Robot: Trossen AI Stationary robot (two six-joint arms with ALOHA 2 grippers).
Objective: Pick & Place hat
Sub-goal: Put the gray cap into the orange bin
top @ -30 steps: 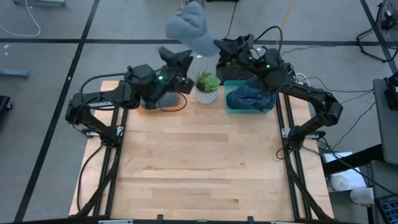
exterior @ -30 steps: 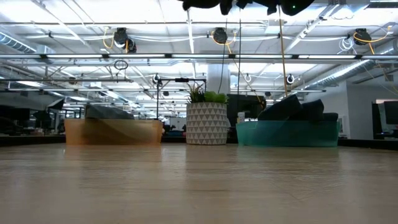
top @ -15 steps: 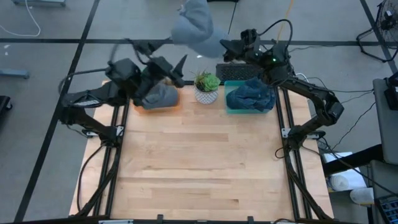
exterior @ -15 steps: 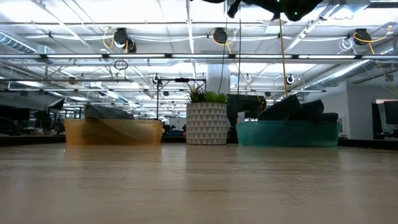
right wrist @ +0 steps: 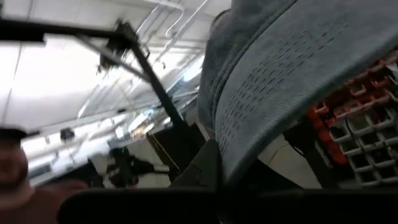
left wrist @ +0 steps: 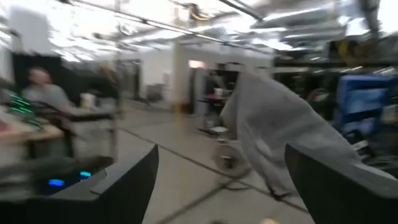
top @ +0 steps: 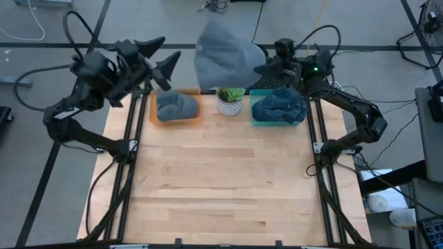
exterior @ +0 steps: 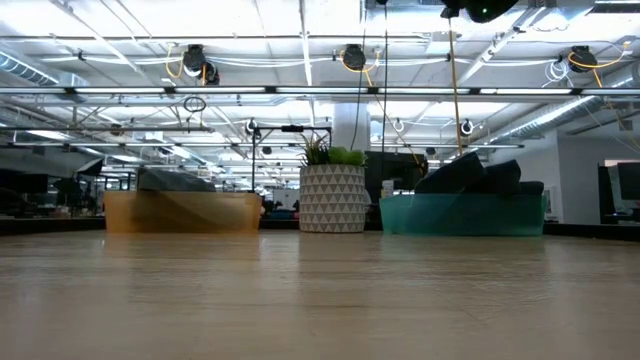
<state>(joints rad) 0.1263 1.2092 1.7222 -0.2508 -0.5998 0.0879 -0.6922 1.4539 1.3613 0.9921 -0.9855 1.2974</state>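
Two dark jointed arms, matte black housings, black cables looping off both arms, small green light on the right arm, wide black tapered fingers, black frame rails

Left gripper raised, jaws spread wide; right gripper raised, jaws clamped.

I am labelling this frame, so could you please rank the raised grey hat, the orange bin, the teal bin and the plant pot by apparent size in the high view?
1. grey hat, though it is lifted toward the camera, which inflates it
2. teal bin and orange bin, too alike to separate
3. plant pot
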